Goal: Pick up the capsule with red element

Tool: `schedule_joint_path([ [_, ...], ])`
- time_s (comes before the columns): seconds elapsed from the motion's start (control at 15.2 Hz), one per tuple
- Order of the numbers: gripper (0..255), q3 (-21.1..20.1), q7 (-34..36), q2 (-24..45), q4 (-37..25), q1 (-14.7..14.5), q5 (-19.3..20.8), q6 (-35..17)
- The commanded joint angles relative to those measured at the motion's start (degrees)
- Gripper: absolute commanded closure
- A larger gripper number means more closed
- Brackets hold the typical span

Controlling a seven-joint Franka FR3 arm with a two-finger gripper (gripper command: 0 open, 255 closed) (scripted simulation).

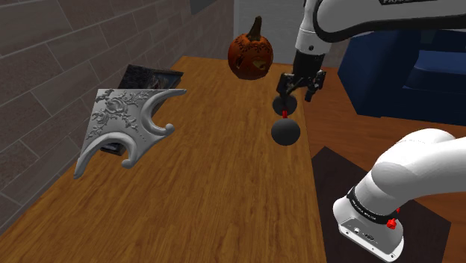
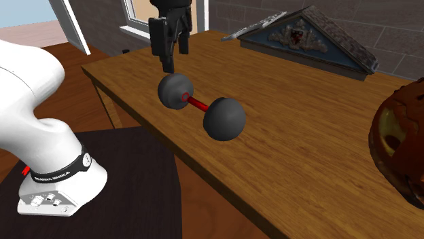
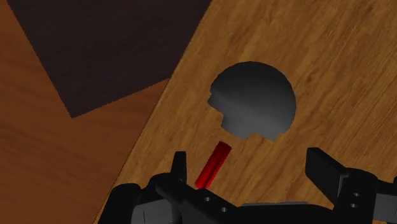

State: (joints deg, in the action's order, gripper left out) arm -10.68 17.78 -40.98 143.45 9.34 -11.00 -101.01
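The capsule is a dumbbell shape: two dark grey balls [image 1: 284, 132] [image 2: 224, 119] joined by a thin red rod [image 2: 199, 104] [image 3: 213, 165]. It lies on the wooden table [image 1: 209, 187] close to the edge on the stand's side. My black gripper [image 1: 300, 88] [image 2: 170, 54] [image 3: 250, 168] hangs open above the rod, near the ball closer to the stand, touching nothing. In the wrist view that ball [image 3: 254, 100] lies ahead of the fingers, and the rod runs back toward one finger [image 3: 180, 167].
An orange carved pumpkin [image 1: 251, 54] [image 2: 401, 149] stands beyond the capsule. A grey ornate bracket [image 1: 123, 123] and a dark framed piece [image 1: 153, 77] lie by the brick wall. The table edge [image 2: 136, 102] drops to a dark mat [image 1: 336, 194]. A blue sofa [image 1: 403, 67] stands behind.
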Motion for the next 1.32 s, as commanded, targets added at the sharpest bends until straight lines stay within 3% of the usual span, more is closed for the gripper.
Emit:
schedule_joint_path([
  [0.0, 0, -2.6, 8.6, 1.7, 2.0, 2.8, -1.0, -5.2],
  [0.26, 0, -7.2, 24.1, 5.1, 5.9, 8.7, -2.1, -14.9],
  [0.92, 0, -8.7, 25.0, 7.9, 10.4, 9.0, -2.9, -22.3],
  [0.99, 255, -8.7, 25.0, 7.9, 10.3, 9.0, -2.9, -22.1],
  [1.25, 255, -8.6, 24.9, 7.9, 10.3, 9.0, -2.9, -22.2],
])
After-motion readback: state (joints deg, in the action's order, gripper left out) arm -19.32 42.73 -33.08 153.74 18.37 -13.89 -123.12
